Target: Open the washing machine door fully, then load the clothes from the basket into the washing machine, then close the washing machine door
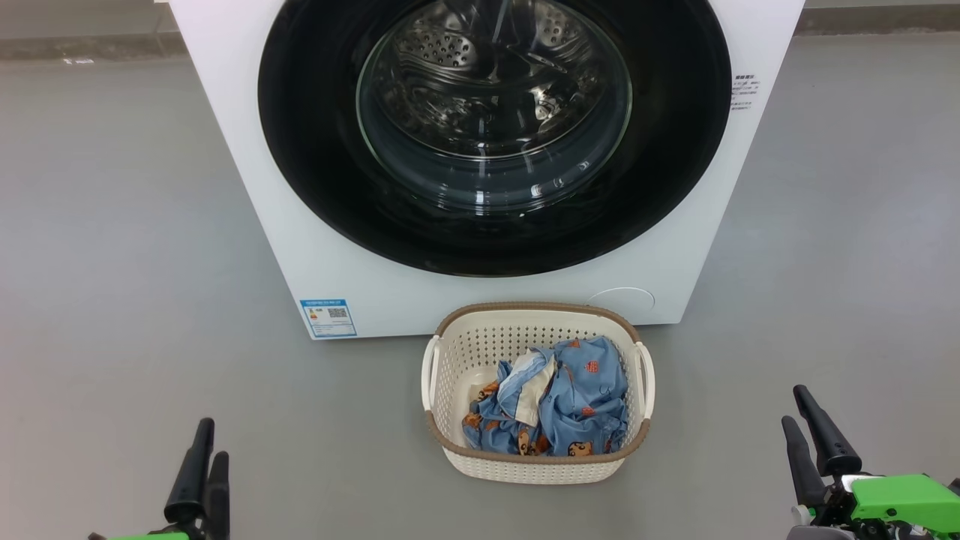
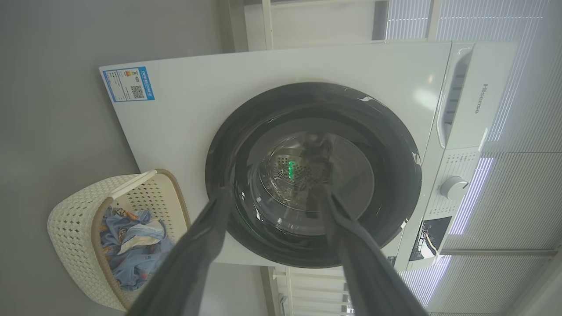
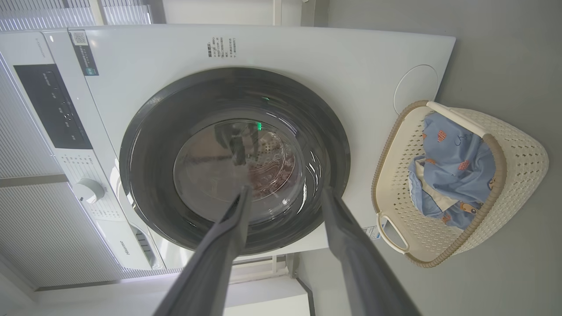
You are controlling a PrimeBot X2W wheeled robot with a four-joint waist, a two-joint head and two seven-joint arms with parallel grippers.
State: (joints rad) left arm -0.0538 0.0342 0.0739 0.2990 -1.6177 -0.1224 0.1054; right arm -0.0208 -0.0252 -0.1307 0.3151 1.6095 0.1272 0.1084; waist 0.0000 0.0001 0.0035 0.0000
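**1. Arm pose**

We find the left hand [image 1: 212, 441] at the lower left of the head view and the right hand [image 1: 795, 405] at the lower right. Their dark fingers point up that view, toward the washing machine [image 1: 247, 165]. Both hands are well apart from the machine and from the basket [image 1: 461, 352].

Each wrist view faces the machine front, rolled so that the machine appears on its side. In the left wrist view the two fingers [image 2: 197, 250] stand apart with nothing between them, so the left hand is open. In the right wrist view the fingers [image 3: 219, 245] are likewise spread and hold nothing, so the right hand is open.

**2. Task things**

- The washing machine door [image 1: 315, 165] is round, glossy black and nearly as wide as the machine. It sits flush against the white front, closed.
- Through its bulging glass window [image 1: 495, 150] we see the perforated steel drum [image 1: 442, 49].
- A blue label [image 1: 328, 317] sits at the lower left corner of the front.
- The basket stands on the floor [image 1: 112, 300] just in front of the machine, below the door. It is cream-white and perforated, with a brown woven-look rim and a handle on each side.
- The clothes [image 1: 577, 397] lie crumpled inside the basket, toward its right and near side. They are light blue with orange-brown bears and red shapes, and a cream lining shows.
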